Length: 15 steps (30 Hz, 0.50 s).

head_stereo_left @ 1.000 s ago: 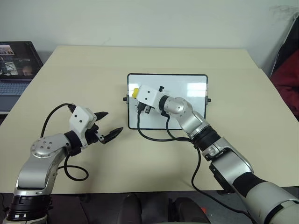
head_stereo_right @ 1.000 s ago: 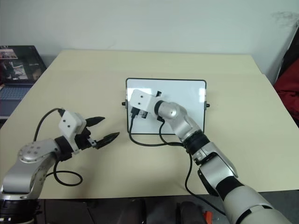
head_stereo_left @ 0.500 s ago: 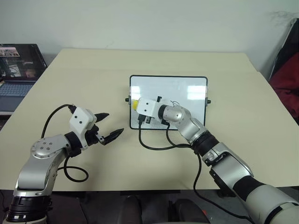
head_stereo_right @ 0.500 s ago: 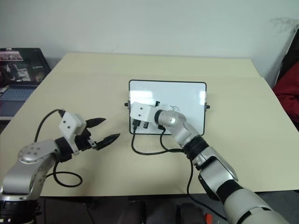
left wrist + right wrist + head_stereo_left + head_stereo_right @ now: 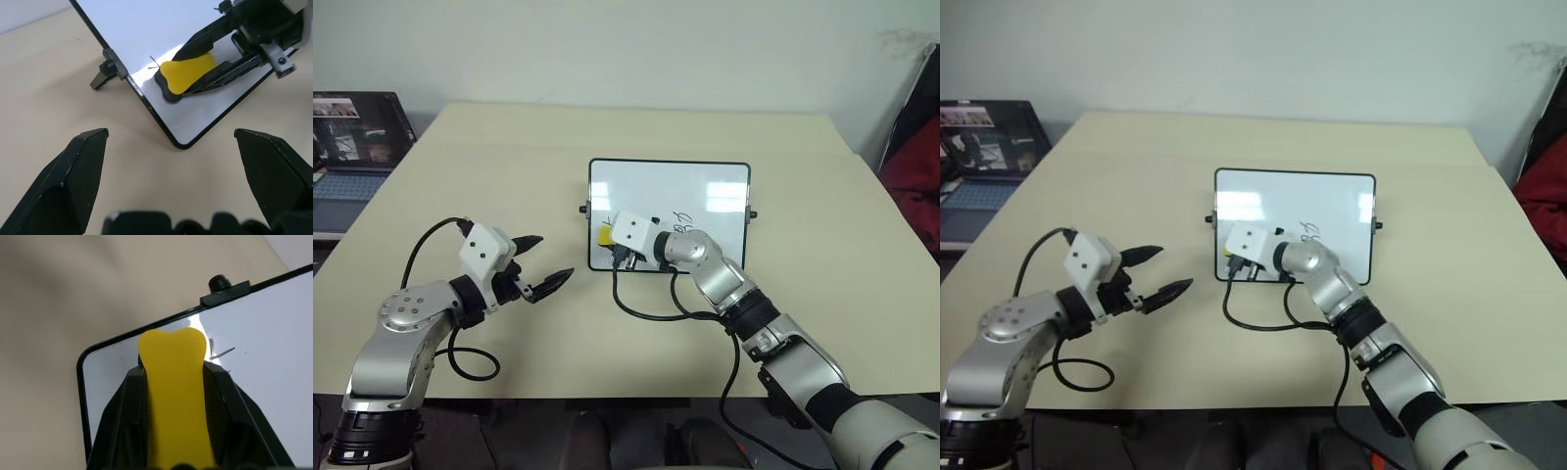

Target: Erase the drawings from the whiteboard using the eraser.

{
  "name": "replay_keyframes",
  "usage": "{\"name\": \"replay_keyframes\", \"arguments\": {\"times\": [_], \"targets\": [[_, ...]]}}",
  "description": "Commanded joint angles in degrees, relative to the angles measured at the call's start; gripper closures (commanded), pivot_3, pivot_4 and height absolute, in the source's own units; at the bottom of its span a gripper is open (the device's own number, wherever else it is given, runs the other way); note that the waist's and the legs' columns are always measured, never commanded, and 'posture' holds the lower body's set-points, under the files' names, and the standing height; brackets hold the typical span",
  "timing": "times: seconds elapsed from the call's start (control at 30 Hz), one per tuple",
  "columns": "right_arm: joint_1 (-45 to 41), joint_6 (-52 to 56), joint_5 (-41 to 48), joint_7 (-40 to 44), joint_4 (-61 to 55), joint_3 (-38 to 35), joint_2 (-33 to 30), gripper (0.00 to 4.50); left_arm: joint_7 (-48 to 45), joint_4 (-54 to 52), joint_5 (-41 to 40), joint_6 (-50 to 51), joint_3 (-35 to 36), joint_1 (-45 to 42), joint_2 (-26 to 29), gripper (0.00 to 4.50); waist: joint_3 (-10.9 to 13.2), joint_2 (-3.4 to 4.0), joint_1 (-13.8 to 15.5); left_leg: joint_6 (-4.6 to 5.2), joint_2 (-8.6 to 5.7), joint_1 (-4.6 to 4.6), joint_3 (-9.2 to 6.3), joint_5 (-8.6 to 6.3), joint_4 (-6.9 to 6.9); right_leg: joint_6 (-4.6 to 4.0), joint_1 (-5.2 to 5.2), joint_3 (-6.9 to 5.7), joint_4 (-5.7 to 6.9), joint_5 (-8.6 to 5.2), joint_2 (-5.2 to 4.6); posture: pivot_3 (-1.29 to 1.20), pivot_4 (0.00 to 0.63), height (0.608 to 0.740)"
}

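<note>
My right gripper [image 5: 208,61] is clamped on the small yellow block eraser [image 5: 188,73], pressed against the glossy black-framed whiteboard [image 5: 695,191] near its lower-left corner, beside thin black drawings [image 5: 680,216]. My left gripper [image 5: 545,264] hovers spread wide, holding nothing.

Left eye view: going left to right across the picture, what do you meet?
Dark open laptop → open left pincer → small yellow eraser in the shut right pincer → thin black marker scribble on the white glossy whiteboard → red fabric.
</note>
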Motion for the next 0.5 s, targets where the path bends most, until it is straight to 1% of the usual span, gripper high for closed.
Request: {"name": "replay_keyframes", "arguments": {"times": [0.03, 0.1, 0.13, 0.23, 0.37, 0.5], "targets": [[-0.79, 5.77, 2.09, 1.5, -10.7, -2.75, -0.96, 3.33, -0.4, -1.53, -0.49, -0.86, 0.41, -1.02, 0.13, 0.0, 0.06, 0.1, 0.04, -0.01, 0.0, -0.49, 0.02, 0.0, 0.0, 0.01, -0.48, 0.01, 0.05, 0.03, 0.01, 0.0, 0.15, 0.74], [-1.89, 6.28, 1.27, 0.32, -11.57, -2.93, -1.56, 3.33, -0.46, -1.42, -0.47, -0.86, 0.32, -1.13, 0.08, 0.0, 0.06, 0.1, 0.08, -0.07, -0.01, -1.16, 0.01, 0.0, 0.01, 0.0, -1.16, -0.03, 0.05, 0.04, 0.16, 0.0, 0.15, 0.74], [-2.84, 6.11, 0.92, -0.63, -11.04, -3.1, -1.53, 3.33, -0.51, -1.36, -0.43, -0.89, 0.21, -1.2, 0.04, 0.0, 0.07, 0.11, 0.05, -0.16, -0.05, -1.22, 0.07, -0.03, 0.0, 0.0, -1.23, -0.02, -0.01, 0.04, 0.24, 0.0, 0.15, 0.74], [-5.15, 4.4, -0.55, -3.19, -8.1, -2.58, -1.53, 3.33, -0.68, -1.23, -0.43, -0.83, -0.02, -1.47, -0.09, 0.0, 0.08, 0.12, -0.22, -0.33, -0.02, -1.21, 0.17, -0.15, -0.12, 0.02, -1.31, 0.03, -0.12, -0.02, 0.31, 0.0, 0.15, 0.74], [-7.64, -2.77, -4.5, -8.41, 2.15, 0.46, -0.19, 3.33, -1.32, -1.13, -0.64, -0.62, -0.1, -1.42, -0.04, 0.0, 0.08, 0.12, -0.29, -0.35, -0.03, -1.18, 0.27, -0.18, -0.13, 0.01, -1.31, 0.11, -0.22, -0.04, 0.31, 0.0, 0.15, 0.74], [-7.28, -6.42, -6.31, -9.12, 7.08, 2.27, -0.37, 3.33, -2.32, -1.55, -1.49, -0.17, 0.23, -0.87, 0.21, 0.0, 0.08, 0.12, -0.37, -0.34, -0.03, -1.09, 0.33, -0.18, -0.08, 0.0, -1.26, 0.14, -0.08, -0.04, 0.28, 0.0, 0.15, 0.74]]}}
